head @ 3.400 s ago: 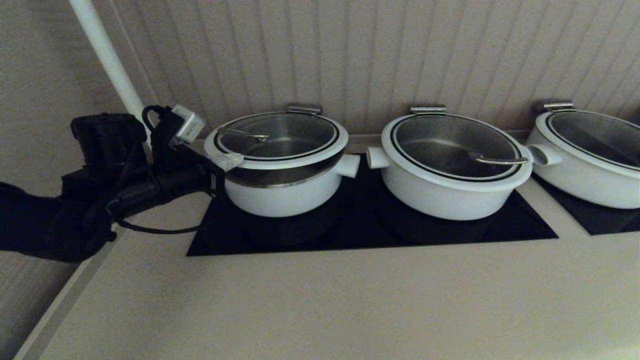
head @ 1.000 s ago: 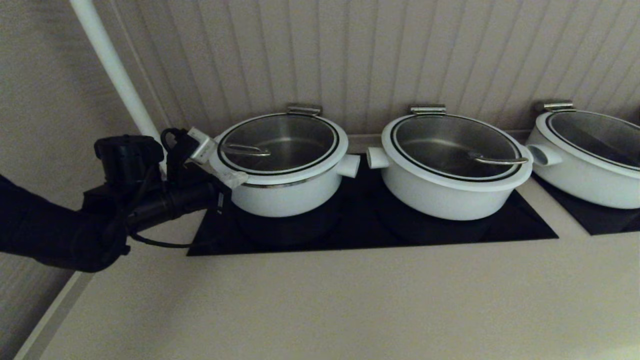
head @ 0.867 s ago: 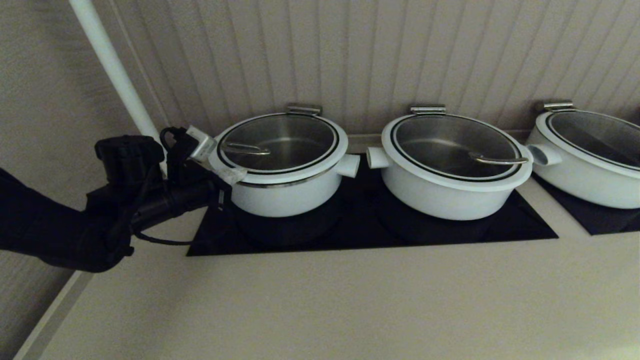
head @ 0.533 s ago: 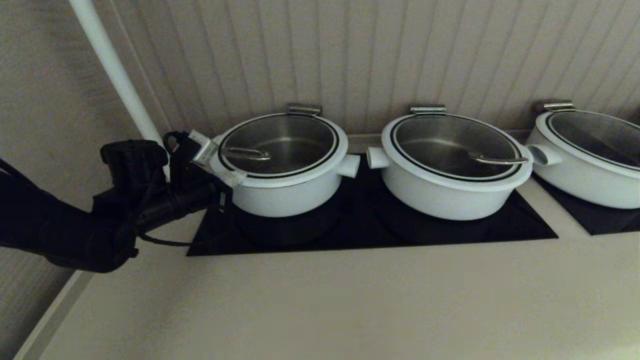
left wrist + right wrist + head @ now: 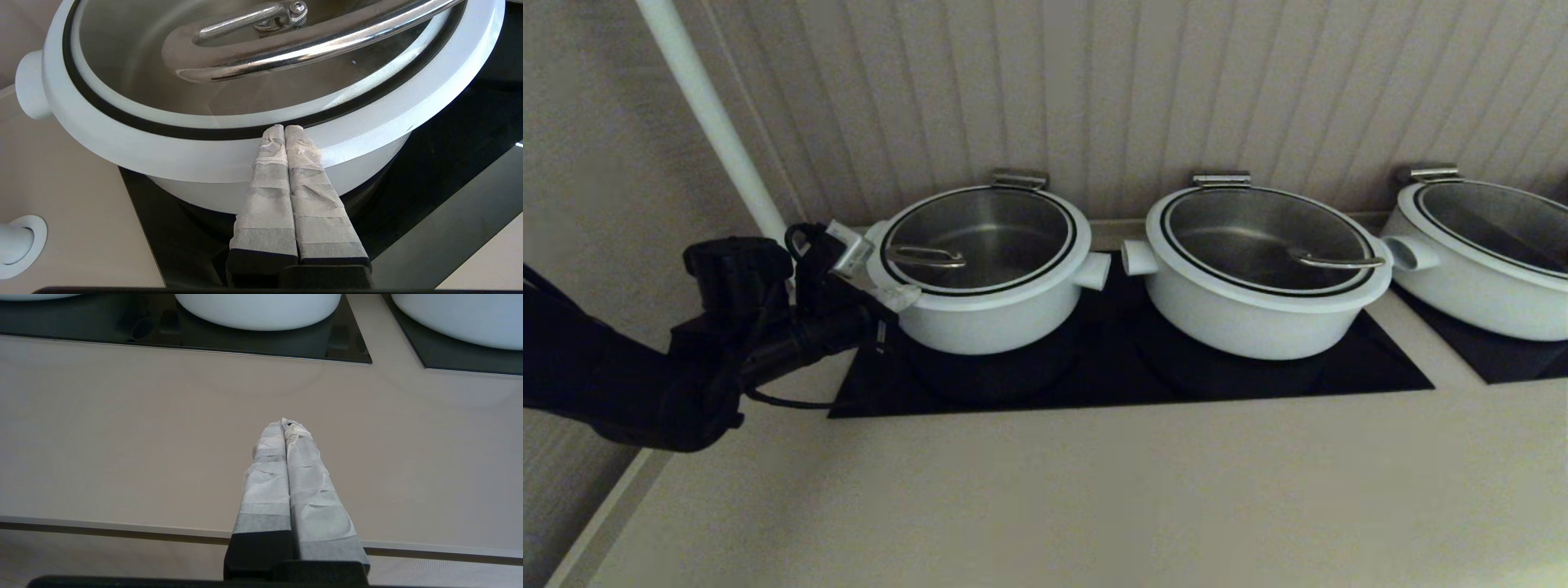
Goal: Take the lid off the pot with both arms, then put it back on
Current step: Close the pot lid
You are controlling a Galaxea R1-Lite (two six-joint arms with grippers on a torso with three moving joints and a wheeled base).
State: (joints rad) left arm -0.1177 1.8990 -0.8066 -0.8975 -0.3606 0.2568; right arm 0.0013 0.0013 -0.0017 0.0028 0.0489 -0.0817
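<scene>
The lid [image 5: 978, 237] sits on the pot [image 5: 988, 314], left claw [image 5: 284, 130] at its rim.

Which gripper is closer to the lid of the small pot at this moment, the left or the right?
Left. The left gripper lies with its shut fingertips over the lid at its white rim. The right gripper hangs over bare countertop, away from it, out of the head view.

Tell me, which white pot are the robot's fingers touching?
The leftmost pot, the narrowest and deepest of the three. The left gripper rests its closed fingers on its lid; the middle pot and right pot stand untouched.
</scene>
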